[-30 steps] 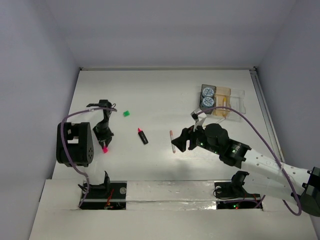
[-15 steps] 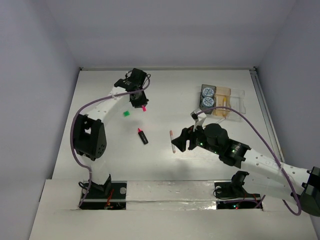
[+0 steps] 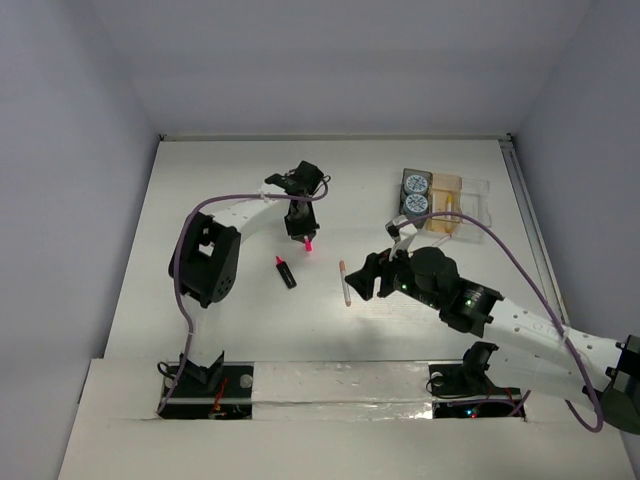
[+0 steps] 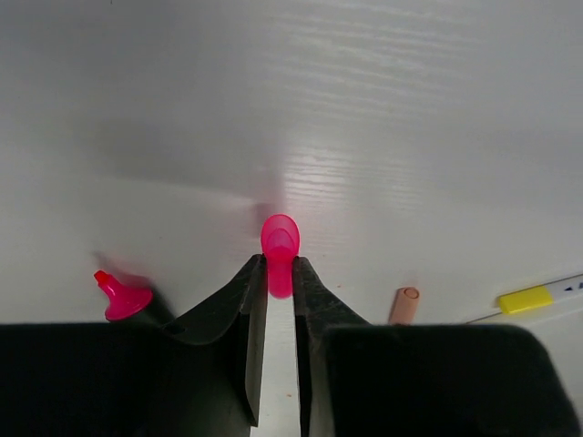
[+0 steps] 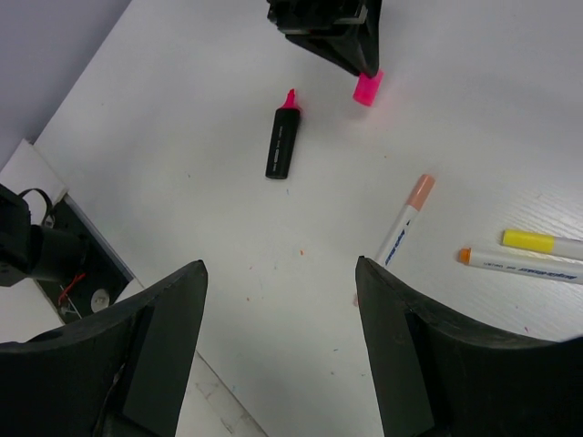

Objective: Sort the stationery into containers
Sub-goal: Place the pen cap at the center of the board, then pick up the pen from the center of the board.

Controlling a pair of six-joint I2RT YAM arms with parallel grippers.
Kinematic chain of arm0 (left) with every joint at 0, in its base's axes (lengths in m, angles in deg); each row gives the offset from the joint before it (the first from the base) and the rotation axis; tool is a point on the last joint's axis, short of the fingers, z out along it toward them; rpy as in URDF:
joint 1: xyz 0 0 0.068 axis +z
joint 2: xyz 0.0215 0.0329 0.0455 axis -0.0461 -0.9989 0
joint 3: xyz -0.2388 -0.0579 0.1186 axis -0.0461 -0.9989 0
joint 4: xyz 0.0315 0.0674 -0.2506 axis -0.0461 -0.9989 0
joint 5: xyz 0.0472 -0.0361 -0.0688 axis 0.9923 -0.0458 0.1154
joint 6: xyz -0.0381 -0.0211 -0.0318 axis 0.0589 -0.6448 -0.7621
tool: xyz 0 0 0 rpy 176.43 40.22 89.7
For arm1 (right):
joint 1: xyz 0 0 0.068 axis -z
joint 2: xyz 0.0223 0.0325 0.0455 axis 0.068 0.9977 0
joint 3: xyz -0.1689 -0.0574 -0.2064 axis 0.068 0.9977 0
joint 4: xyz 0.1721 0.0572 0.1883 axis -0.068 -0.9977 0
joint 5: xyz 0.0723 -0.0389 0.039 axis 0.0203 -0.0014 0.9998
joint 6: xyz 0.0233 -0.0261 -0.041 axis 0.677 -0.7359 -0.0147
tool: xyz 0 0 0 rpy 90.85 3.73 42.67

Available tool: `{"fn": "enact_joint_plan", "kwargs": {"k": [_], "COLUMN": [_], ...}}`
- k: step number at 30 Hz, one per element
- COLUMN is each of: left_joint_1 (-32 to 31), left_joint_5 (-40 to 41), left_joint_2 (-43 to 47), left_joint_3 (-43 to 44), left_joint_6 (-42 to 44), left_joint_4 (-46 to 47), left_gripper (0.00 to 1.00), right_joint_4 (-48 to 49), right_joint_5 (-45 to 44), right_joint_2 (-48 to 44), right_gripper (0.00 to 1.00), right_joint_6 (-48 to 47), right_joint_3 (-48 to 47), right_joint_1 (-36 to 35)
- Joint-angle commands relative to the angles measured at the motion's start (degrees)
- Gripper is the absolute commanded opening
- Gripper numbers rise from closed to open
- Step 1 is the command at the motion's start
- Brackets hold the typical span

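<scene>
A: Stationery, sorted or loose?
B: Mostly loose on the worktop [image 3: 200, 180]. Taking the black highlighter [image 3: 287, 273] as the mark: flat on its side, pink tip bare, untouched by either tool.
A: And the left tool [image 4: 280, 266]?
B: Just beyond the highlighter and a little to its right in the top view, pointing down. Clamped tight on a pink cap [image 4: 280, 244], with most of it poking out past the fingertips. Cannot tell whether touching the worktop or just above it.
A: Right tool [image 5: 282, 355]?
B: To the right of the highlighter, past the pink-white pen [image 3: 345, 283]. Spread wide, gripping nothing, only bare worktop between the fingers.
A: Other pens?
B: Pink-white pen flat, near the highlighter on its right, apart from it. Yellow pen [image 5: 545, 242] and orange pen [image 5: 510, 262] further out the same way, side by side, seen from the right wrist. Hidden under the right arm [image 3: 500, 310] from above.
A: Containers [image 3: 470, 195]?
B: Well apart from the highlighter, far to its right and toward the back. Two blue-white rolls [image 3: 415, 184] in the dark grey tray [image 3: 403, 194], one behind the other. Amber tray [image 3: 447, 185] joined right beside it, contents too small to make out.
</scene>
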Motion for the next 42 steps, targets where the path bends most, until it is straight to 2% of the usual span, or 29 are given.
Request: {"fn": "enact_joint_plan", "kwargs": {"k": [1, 4, 8, 11, 17, 23, 24, 26, 27, 28, 30, 32, 36, 39, 42], "left_joint_1": [0.0, -0.6, -0.6, -0.6, -0.6, -0.6, -0.6, 0.0, 0.0, 0.0, 0.0, 0.5, 0.5, 0.5, 0.5], "left_joint_5": [-1.6, -3.5, -4.5, -4.1, -2.9, 0.9, 1.3, 2.6, 2.6, 2.6, 2.0, 1.5, 3.6, 7.5, 9.9], "left_joint_2": [1.4, 1.2, 2.2, 4.5, 11.7, 22.9, 27.3, 32.2, 38.0, 41.2, 50.7, 56.9, 73.2, 80.1, 85.8], "left_joint_3": [-2.5, -5.1, -7.3, -8.9, -13.4, -11.4, -11.6, -13.8, -15.4, -19.4, -24.5, -32.6, -41.5, -45.7, -48.2], "left_joint_6": [0.3, 1.2, 1.9, 2.5, 3.5, 6.4, 6.7, 6.9, 6.7, 6.4, 4.6, 3.3, 1.4, 1.2, 1.4], "left_joint_4": [1.0, 2.8, 5.8, 7.2, 9.7, 11.4, 12.2, 14.9, 16.4, 17.7, 22.0, 24.7, 23.9, 22.9, 22.0], "left_gripper": [0.01, 0.06, 0.20, 0.32, 0.44, 0.50, 0.50, 0.50, 0.50, 0.50, 0.49, 0.49, 0.50, 0.55, 0.51], "right_joint_4": [1.1, 1.1, 1.1, -0.4, 0.2, 1.1, 2.3, 3.2, 3.4, 3.5, 3.2, 1.8, -2.2, -6.2, -10.6], "right_joint_5": [-1.9, -2.1, -2.7, -2.9, -1.8, 1.7, 2.5, 3.1, 3.6, 3.6, 3.4, 2.9, 1.8, 0.7, 1.2], "right_joint_2": [0.8, 1.2, 1.5, 1.7, 4.5, 10.1, 10.8, 14.0, 15.4, 17.0, 23.0, 29.3, 40.4, 49.0, 55.0], "right_gripper": [0.72, 0.72, 0.72, 0.72, 0.72, 0.44, 0.35, 0.25, 0.19, 0.18, 0.18, 0.23, 0.61, 0.68, 0.69], "right_joint_6": [0.0, 0.3, 1.0, 1.5, 2.3, 2.8, 3.0, 3.3, 3.3, 3.2, 2.1, 0.5, -1.9, -4.0, -5.7], "right_joint_3": [-0.6, -0.8, -0.9, -1.4, -3.0, -6.1, -6.5, -7.6, -9.3, -10.3, -14.5, -18.0, -27.6, -35.9, -44.4], "right_joint_1": [0.3, 0.3, 0.3, 0.3, 0.3, 0.3, 0.3, 0.3, 0.3, -0.4, -0.9, -1.6, -2.1, -2.1, -2.1]}}
